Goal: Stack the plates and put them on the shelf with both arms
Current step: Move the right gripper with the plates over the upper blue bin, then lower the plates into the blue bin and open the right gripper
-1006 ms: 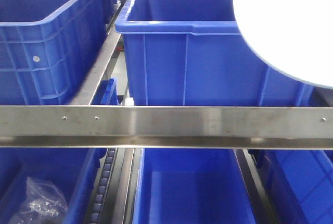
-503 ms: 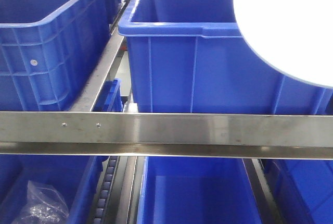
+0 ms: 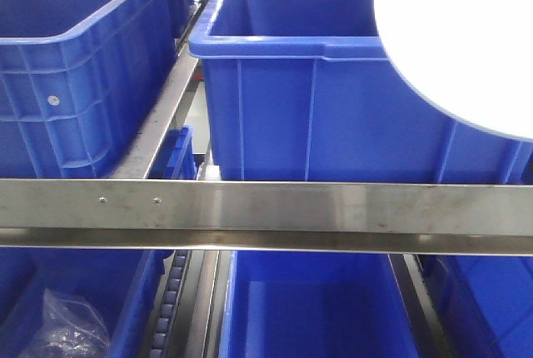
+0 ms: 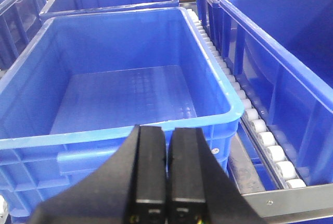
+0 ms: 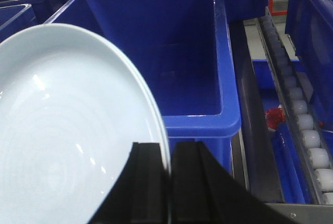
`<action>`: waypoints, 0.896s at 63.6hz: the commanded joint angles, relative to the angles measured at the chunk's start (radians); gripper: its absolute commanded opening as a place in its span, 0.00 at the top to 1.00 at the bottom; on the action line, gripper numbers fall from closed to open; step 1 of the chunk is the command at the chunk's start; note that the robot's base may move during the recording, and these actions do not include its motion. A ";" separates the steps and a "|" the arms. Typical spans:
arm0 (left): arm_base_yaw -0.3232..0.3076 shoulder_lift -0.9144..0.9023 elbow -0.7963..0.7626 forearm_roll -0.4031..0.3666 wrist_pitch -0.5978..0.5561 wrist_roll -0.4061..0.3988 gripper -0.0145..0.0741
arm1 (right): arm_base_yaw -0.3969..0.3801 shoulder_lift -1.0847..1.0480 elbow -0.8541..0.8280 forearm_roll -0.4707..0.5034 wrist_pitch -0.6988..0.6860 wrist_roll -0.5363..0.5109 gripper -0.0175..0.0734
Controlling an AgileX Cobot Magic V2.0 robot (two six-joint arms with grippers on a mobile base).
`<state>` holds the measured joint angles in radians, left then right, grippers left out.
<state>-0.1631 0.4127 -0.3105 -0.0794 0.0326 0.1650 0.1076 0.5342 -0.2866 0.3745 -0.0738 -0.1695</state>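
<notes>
The right pincer [image 5: 169,182] is clamped on the rim of a pale-blue plate [image 5: 62,146], which fills the lower left of the right wrist view and hangs edge-gripped above a blue crate [image 5: 208,52], probably so it clears the crate walls on its way to the shelf. The left pincer [image 4: 167,182] is pressed closed on nothing, low centre, over an empty crate [image 4: 119,94].

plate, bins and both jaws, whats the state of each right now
plate: held by its rim, lifted before the bins
right gripper: jaws shut on the plate rim
left gripper: jaws shut, nothing held
bin ahead of left gripper: empty
bag in lower left bin: lying crumpled
</notes>
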 commanded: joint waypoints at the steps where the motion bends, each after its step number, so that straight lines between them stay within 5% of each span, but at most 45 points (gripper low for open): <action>1: -0.007 0.006 -0.031 0.000 -0.085 -0.011 0.74 | -0.003 0.001 -0.033 -0.004 -0.088 -0.003 0.78; 24: -0.007 0.006 -0.031 0.000 -0.085 -0.011 0.74 | -0.003 0.076 -0.087 -0.004 -0.088 -0.003 0.77; 57: -0.007 0.006 -0.031 0.000 -0.085 -0.011 0.74 | -0.002 0.807 -0.726 -0.004 -0.148 -0.003 0.77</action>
<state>-0.1631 0.4127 -0.3105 -0.0794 0.0326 0.1650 0.1076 1.2639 -0.8898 0.3745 -0.1124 -0.1695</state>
